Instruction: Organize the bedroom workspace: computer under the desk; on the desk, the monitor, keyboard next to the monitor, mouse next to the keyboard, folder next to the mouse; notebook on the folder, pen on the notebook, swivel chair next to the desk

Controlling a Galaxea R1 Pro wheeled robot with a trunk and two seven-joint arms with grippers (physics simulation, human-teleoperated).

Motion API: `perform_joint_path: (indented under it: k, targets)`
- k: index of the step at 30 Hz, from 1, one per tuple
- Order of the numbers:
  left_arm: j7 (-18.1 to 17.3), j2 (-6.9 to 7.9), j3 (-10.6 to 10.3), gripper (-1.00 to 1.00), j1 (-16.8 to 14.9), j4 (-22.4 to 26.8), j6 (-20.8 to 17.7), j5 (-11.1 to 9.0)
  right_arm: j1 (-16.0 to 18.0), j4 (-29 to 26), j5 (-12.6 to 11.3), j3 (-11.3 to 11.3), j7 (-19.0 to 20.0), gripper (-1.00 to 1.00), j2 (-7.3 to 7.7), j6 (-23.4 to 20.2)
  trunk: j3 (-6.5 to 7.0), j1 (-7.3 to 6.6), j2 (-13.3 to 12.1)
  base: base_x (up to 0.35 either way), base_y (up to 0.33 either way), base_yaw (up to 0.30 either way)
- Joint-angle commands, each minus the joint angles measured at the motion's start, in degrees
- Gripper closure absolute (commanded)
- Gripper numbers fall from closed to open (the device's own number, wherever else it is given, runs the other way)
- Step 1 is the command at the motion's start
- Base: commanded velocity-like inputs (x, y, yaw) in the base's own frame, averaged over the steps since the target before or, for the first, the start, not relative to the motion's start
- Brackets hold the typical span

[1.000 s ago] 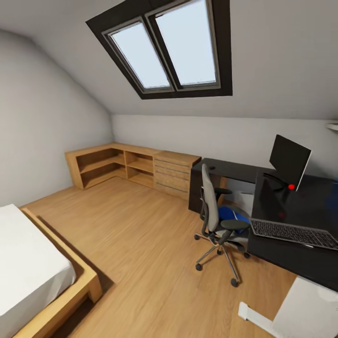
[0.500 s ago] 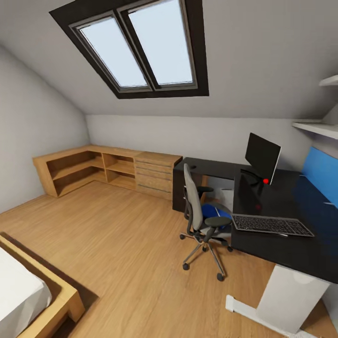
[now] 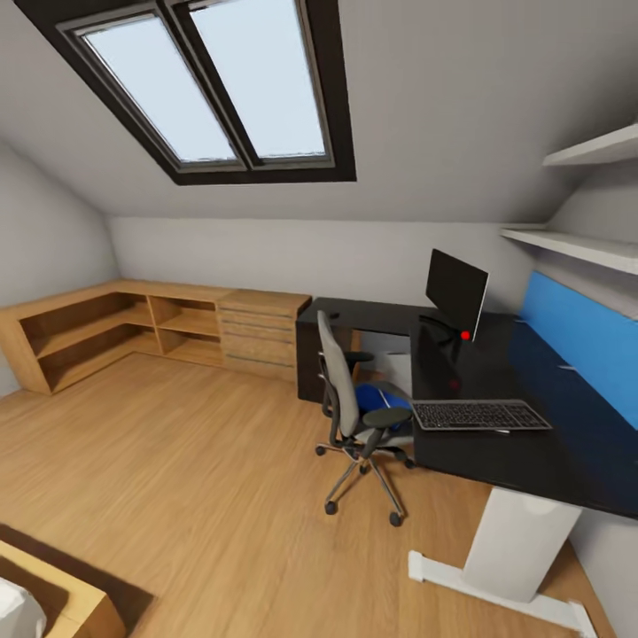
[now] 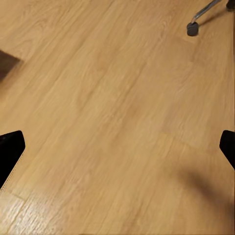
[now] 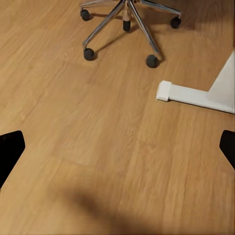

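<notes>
Blue folder (image 3: 379,396) on swivel chair (image 3: 350,403) seat — keyboard (image 3: 479,415), monitor (image 3: 455,291) on desk (image 3: 532,443).

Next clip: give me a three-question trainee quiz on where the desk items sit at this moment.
1. True or false: the keyboard lies on the desk.
2. Where is the folder? A) chair seat B) floor C) desk
3. Fill in: the monitor stands on the ___.

Key: 1 true; 2 A; 3 desk.
</notes>
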State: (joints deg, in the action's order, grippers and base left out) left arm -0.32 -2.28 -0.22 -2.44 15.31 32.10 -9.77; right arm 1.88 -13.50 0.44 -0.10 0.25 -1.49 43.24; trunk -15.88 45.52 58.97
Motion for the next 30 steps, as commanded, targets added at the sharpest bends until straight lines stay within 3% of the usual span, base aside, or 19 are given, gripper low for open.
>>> perform_joint_path:
  k: [1, 11, 22, 30]
  targets:
    - [0.0, 0.00, 0.0, -1.00, 0.0, 0.0, 0.2, -0.3, 0.1, 0.0, 0.0, 0.0, 0.0, -1.00, -0.01, 0.2, -0.10, 0.03, 0.0, 0.261, 0.230, -0.237]
    - [0.0, 0.00, 0.0, -1.00, 0.0, 0.0, 0.2, -0.3, 0.1, 0.1, 0.1, -0.1, 0.0, -1.00, -0.05, 0.1, -0.87, 0.03, 0.0, 0.232, 0.177, -0.072]
    - [0.1, 0.11, 0.0, -1.00, 0.0, 0.0, 0.3, -0.3, 0.1, 0.0, 0.1, -0.1, -0.1, -1.00, 0.02, 0.2, -1.85, 0.03, 0.0, 0.014, 0.090, -0.012]
    - [0.1, 0.25, 0.0, -1.00, 0.0, 0.0, 1.4, -0.3, 0.1, 0.0, 0.1, -0.2, 0.0, -1.00, 0.08, 0.2, -2.06, 0.03, 0.0, 0.036, 0.250, -0.231]
